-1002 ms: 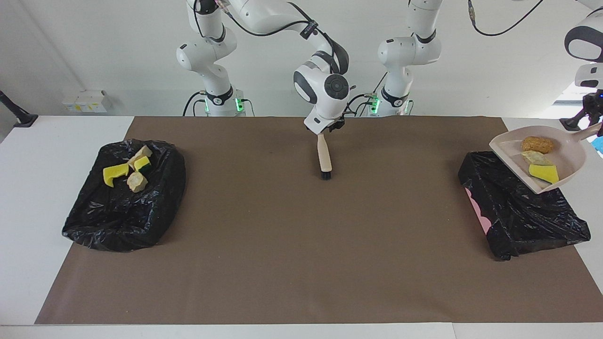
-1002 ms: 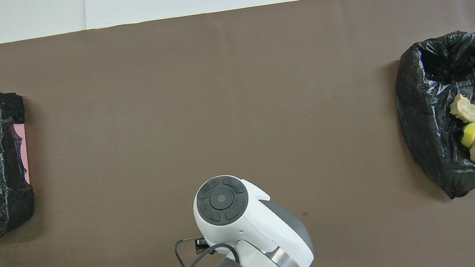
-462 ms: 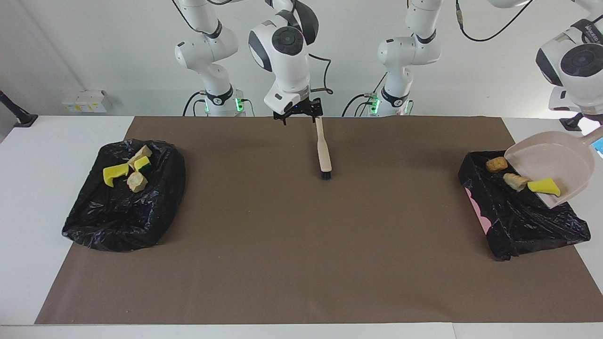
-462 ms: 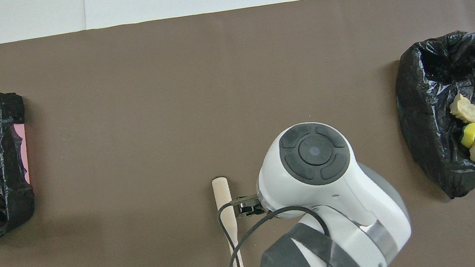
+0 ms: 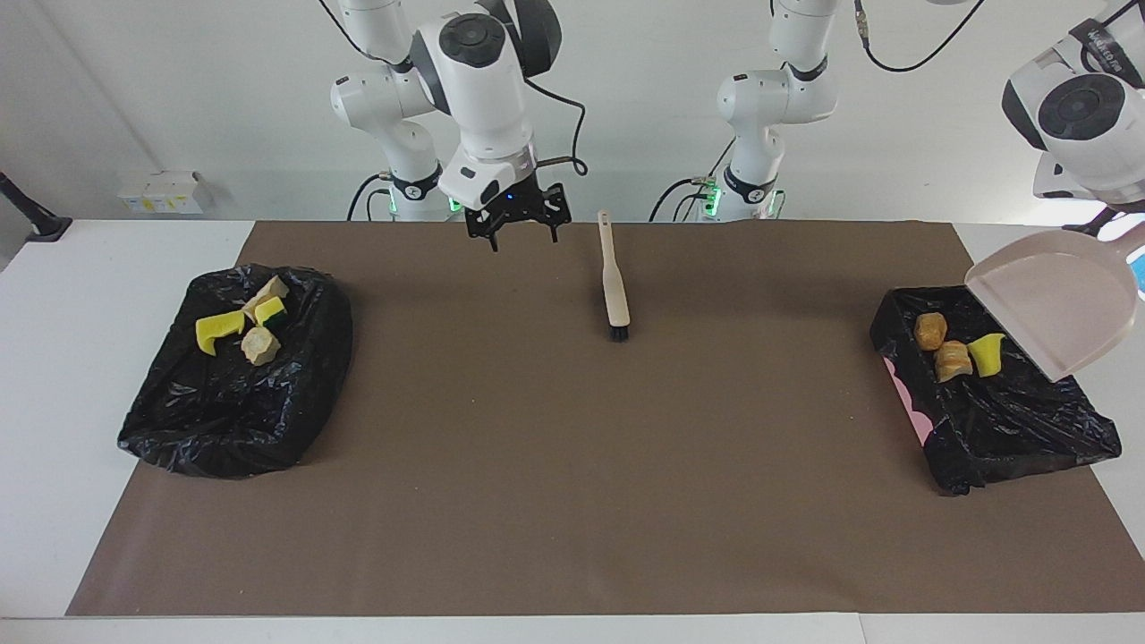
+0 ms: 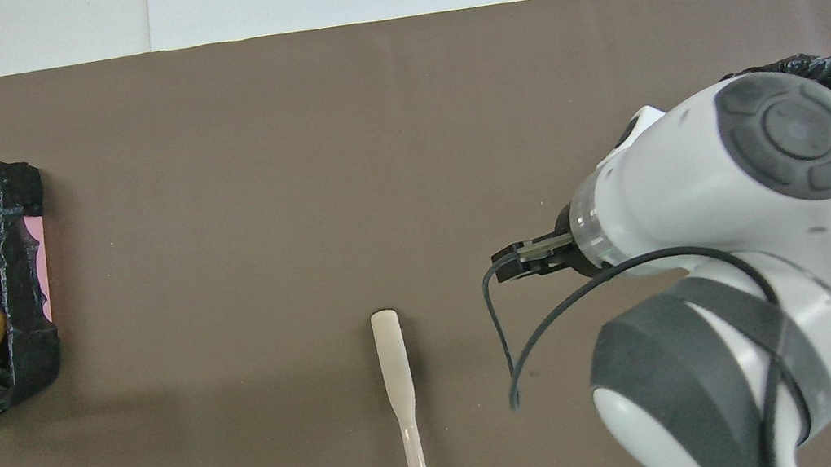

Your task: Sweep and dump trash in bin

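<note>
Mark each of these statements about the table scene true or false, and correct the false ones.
1. The brush lies on the brown mat, held by no gripper. True.
2. The right gripper is shut on the brush. False: it is open and empty, up over the mat beside the brush.
3. The dustpan is tipped over the bin at the left arm's end, with no trash in it. True.
4. That bin holds no trash. False: three scraps lie in it.
5. The other bin holds several scraps. True.
</note>
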`<action>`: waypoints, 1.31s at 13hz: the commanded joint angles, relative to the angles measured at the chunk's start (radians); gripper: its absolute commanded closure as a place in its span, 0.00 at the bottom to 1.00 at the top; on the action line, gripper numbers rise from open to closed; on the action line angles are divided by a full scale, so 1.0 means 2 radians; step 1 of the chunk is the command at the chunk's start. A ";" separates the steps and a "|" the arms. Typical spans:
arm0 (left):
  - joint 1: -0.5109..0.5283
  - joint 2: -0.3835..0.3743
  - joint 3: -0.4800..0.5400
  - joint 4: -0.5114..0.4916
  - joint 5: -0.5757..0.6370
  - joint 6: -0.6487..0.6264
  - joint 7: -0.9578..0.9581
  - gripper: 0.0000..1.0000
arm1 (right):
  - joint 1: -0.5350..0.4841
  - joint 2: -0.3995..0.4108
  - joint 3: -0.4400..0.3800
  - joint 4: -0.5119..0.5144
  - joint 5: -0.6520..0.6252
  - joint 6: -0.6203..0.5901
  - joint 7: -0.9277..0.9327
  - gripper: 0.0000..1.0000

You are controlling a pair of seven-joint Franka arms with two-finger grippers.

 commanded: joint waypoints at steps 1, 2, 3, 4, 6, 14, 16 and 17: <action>-0.002 -0.021 -0.011 0.003 -0.021 -0.040 0.002 1.00 | -0.033 0.000 0.004 0.026 -0.018 -0.009 -0.042 0.00; -0.005 -0.027 -0.012 0.000 -0.058 -0.049 -0.004 1.00 | -0.045 0.000 0.003 0.032 -0.025 -0.010 -0.065 0.00; -0.005 -0.028 -0.016 0.000 -0.092 -0.059 -0.007 1.00 | -0.058 0.001 0.003 0.039 -0.038 -0.012 -0.093 0.00; -0.004 -0.028 -0.025 0.000 -0.132 -0.071 -0.023 1.00 | -0.069 0.002 0.004 0.043 -0.056 -0.015 -0.119 0.00; -0.004 -0.030 -0.025 -0.005 -0.231 -0.078 -0.080 1.00 | -0.085 0.005 0.004 0.055 -0.101 -0.017 -0.149 0.00; -0.010 -0.006 -0.139 -0.034 -0.390 -0.080 -0.380 1.00 | -0.205 0.013 0.003 0.076 -0.076 -0.054 -0.152 0.00; -0.012 0.006 -0.167 -0.031 -0.436 -0.069 -0.471 1.00 | -0.225 0.013 0.002 0.076 -0.034 -0.078 -0.149 0.00; -0.012 0.016 -0.186 -0.031 -0.457 -0.056 -0.509 1.00 | -0.230 0.012 0.000 0.083 -0.032 -0.087 -0.147 0.00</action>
